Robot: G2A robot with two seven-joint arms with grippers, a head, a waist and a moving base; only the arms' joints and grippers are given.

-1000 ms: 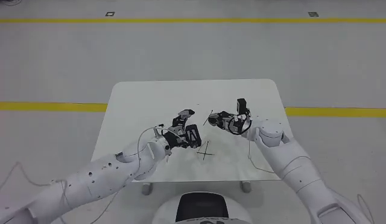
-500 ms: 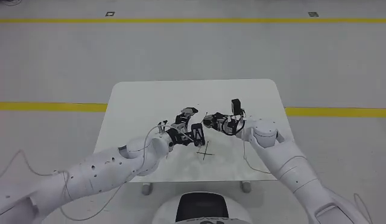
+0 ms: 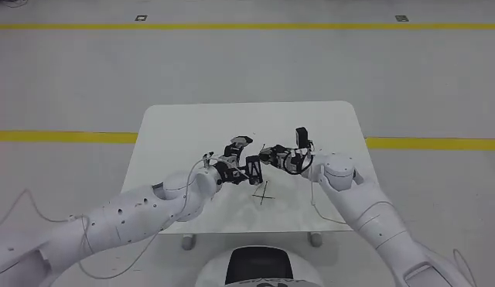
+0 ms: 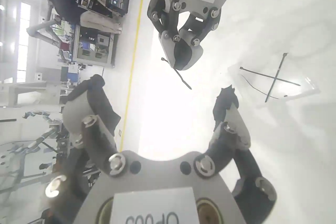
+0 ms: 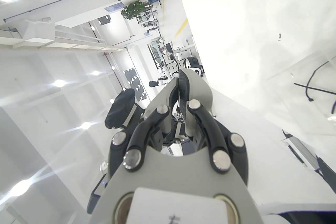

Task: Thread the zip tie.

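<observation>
Looks like thin black plastic: zip tie [image 4: 184, 79]. Shows smooth grey shells, black rubbery pads and shiny metal screws on right gripper [image 4: 181, 65]. Reads as smooth, faintly glossy white on table [image 3: 193, 132].

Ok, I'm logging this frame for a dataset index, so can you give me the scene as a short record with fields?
right gripper: shut on a black zip tie, with the tie's ends sticking out on both sides of the fingertips
left gripper: open, empty, facing the right gripper, not touching the tie
spare zip ties: a few, crossed, lying flat on the table
task state: held tie not yet threaded
</observation>
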